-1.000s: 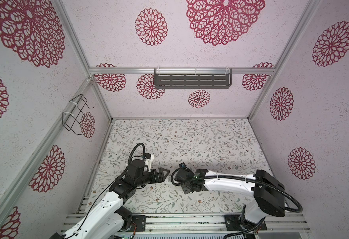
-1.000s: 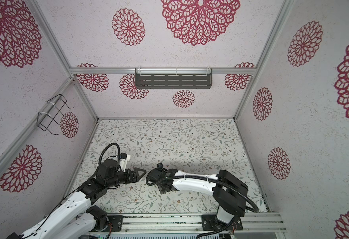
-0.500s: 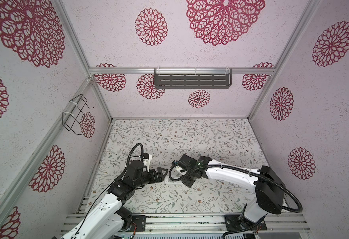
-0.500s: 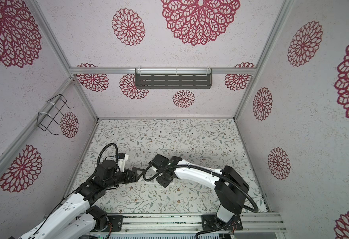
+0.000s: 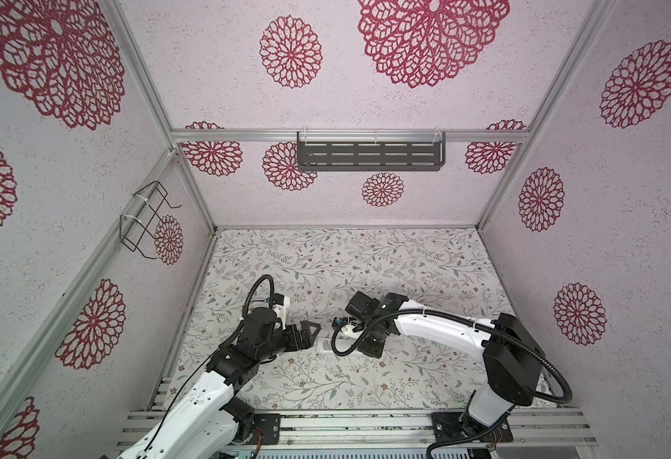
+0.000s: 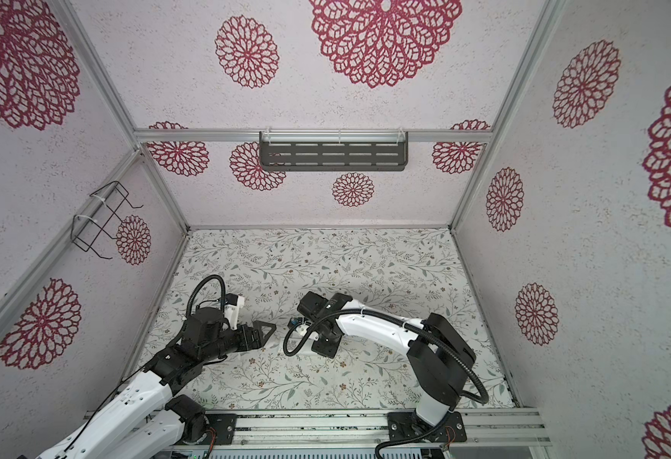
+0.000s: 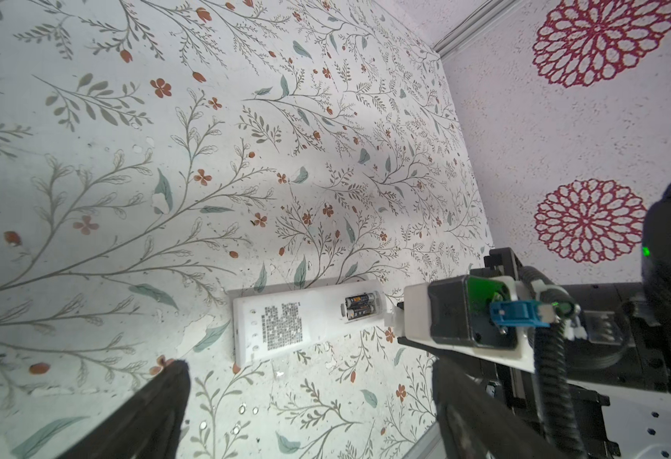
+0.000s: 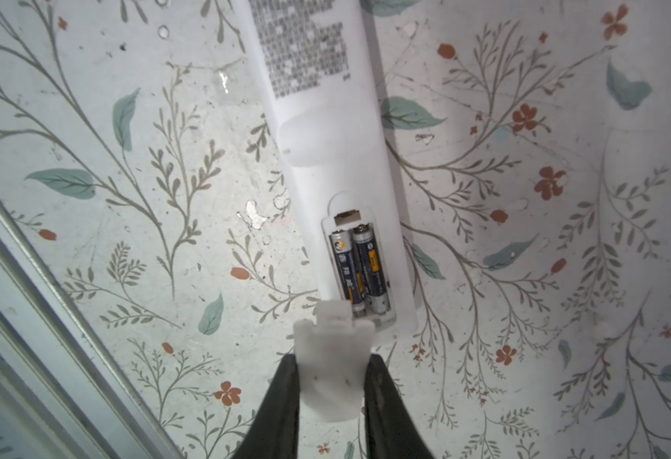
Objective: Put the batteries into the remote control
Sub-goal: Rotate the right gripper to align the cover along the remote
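Took in the walls [image 5: 405, 99] first, pale with big red flower prints, closing in three sides. Found the table [image 5: 326, 258] below, covered in a leaf and blossom pattern. Noted a grey slotted shelf [image 5: 369, 157] up on the back wall and a wire rack [image 5: 143, 216] on the side wall, both well apart from the action. Caught the left arm [image 5: 206, 397] and the right arm [image 5: 437, 330] meeting near the front middle. Lost most of the remote control [image 5: 324, 345] in a top view under the right arm's looping black cable [image 5: 334, 346] and wrist. Picked it up clearly from the left wrist: flat on the table, label side up, with the compartment uncovered. Saw the left gripper [image 7: 310, 365] hanging just beside the label end, fingers spread wide, touching nothing. Saw the right gripper [image 8: 330, 357] clamped on a white battery cover [image 8: 332, 381], with the tabbed edge touching the remote's compartment end. Counted the batteries [image 8: 359, 270]: two, side by side inside the compartment.
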Motion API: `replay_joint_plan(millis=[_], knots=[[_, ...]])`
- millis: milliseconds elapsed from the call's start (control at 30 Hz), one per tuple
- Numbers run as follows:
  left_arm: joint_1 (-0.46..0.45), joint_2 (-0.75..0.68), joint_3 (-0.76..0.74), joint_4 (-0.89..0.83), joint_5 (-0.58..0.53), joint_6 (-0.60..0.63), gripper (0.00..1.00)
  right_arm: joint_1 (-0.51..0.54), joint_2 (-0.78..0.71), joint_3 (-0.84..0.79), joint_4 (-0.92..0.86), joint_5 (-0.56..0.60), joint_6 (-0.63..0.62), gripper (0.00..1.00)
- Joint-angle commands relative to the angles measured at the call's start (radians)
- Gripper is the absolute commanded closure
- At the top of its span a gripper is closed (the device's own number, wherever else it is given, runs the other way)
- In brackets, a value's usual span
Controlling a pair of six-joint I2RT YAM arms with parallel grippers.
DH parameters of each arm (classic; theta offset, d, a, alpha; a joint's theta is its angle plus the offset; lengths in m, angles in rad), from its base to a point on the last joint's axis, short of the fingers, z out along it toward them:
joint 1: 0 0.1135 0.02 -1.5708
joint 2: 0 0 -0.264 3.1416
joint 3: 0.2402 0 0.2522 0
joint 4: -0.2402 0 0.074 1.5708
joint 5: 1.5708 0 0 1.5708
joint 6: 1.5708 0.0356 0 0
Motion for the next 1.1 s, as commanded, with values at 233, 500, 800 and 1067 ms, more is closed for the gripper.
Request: replay_joint_plan(millis=[233,500,800,1067], knots=[[0.003,-0.033,0.007,0.013,0.027,0.000,0.03,-0.010,0.075,0.048,-0.012,0.015,-0.082,0.77],[0.004,-0.034,0.006,0.013,0.011,0.006,0.03,-0.013,0.104,0.082,-0.005,0.066,-0.124,0.78],[0.006,-0.038,0.005,0.008,0.001,0.008,0.02,-0.019,0.134,0.108,-0.015,0.068,-0.174,0.78],[0.005,-0.032,0.001,0.015,0.001,0.009,0.03,-0.018,0.135,0.106,0.006,0.059,-0.181,0.77]])
